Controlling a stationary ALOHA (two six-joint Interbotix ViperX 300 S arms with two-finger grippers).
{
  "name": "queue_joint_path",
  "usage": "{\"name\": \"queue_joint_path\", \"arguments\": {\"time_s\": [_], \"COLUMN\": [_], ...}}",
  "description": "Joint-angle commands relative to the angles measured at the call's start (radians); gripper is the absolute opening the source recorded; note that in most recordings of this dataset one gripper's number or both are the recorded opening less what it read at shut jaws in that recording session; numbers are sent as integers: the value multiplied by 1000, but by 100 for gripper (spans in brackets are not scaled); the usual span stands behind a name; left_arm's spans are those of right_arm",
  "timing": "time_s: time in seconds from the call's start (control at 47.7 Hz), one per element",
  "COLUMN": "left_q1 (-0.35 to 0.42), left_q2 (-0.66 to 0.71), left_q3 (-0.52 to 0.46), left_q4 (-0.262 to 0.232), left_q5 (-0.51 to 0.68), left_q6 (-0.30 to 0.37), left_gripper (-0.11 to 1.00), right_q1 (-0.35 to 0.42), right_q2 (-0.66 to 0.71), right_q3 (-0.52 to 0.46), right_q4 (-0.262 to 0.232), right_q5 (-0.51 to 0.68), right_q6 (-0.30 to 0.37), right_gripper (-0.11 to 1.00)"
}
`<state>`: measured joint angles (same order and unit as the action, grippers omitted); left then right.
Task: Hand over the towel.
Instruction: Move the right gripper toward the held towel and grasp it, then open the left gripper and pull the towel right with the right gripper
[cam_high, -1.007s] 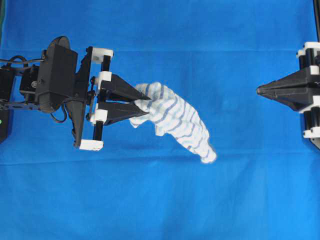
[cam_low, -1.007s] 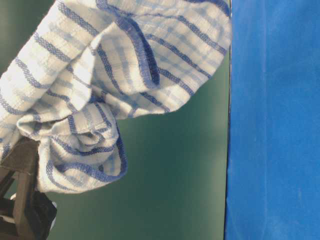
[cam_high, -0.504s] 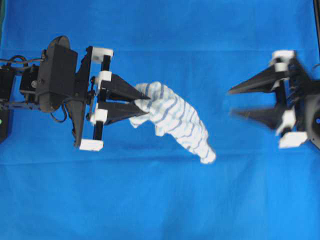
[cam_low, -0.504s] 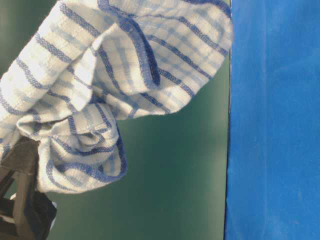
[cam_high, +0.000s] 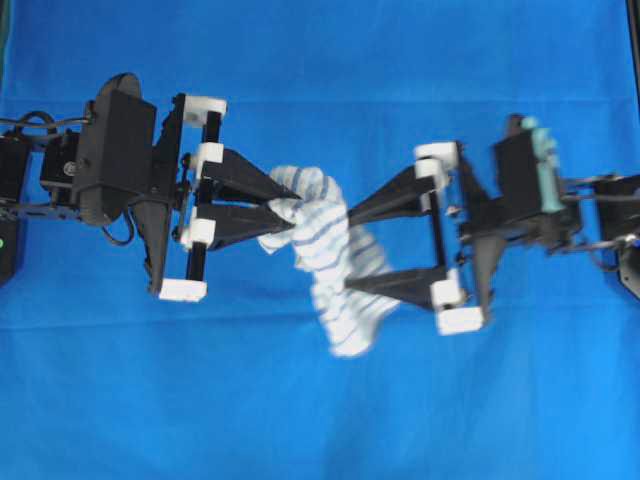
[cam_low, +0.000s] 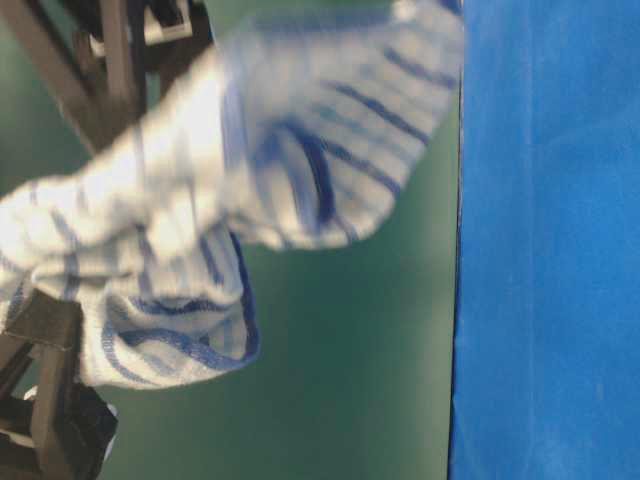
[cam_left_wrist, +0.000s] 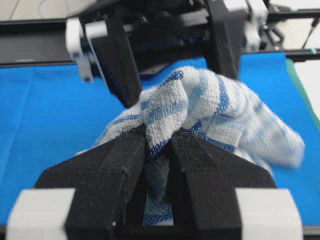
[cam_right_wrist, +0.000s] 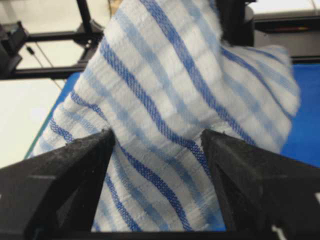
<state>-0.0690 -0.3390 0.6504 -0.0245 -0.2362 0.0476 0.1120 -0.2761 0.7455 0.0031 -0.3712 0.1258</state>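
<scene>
The towel (cam_high: 328, 250), white with thin blue stripes, hangs in the air above the blue cloth. My left gripper (cam_high: 291, 203) is shut on its left end; the left wrist view shows the towel (cam_left_wrist: 200, 105) pinched between the black fingers (cam_left_wrist: 125, 155). My right gripper (cam_high: 352, 250) is open, its two fingers either side of the towel's hanging part. In the right wrist view the towel (cam_right_wrist: 165, 110) fills the gap between the open fingers (cam_right_wrist: 85, 155). In the table-level view the towel (cam_low: 200, 200) is blurred.
The large plain blue cloth (cam_high: 320, 400) covers the whole table under both arms. The table-level view shows its edge (cam_low: 550, 240) on the right and a green backdrop behind the towel.
My right gripper opened and moved left from the right edge until its fingers straddle the towel. The towel's free end swung down and left. My left gripper held still.
</scene>
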Motion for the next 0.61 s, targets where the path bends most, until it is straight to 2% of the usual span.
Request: {"name": "queue_joint_path", "arguments": {"time_s": [0.0, 0.189, 0.462, 0.525, 0.587], "left_q1": [3, 3, 3, 3, 2], "left_q2": [-11, -15, -21, -20, -20], "left_q3": [-8, -3, 3, 3, 3], "left_q4": [3, 3, 3, 3, 3], "left_q5": [-5, -3, -5, -5, -5], "left_q6": [0, 0, 0, 0, 0], "left_gripper": [7, 7, 7, 7, 7], "right_q1": [3, -2, -11, -12, -14], "right_q2": [38, 103, 112, 112, 114], "right_q3": [-66, -135, -144, -144, -144], "right_q4": [3, 5, 5, 5, 5], "right_q5": [-8, 5, 12, 17, 29], "right_q6": [2, 0, -2, -2, -2], "right_gripper": [73, 73, 71, 63, 46]}}
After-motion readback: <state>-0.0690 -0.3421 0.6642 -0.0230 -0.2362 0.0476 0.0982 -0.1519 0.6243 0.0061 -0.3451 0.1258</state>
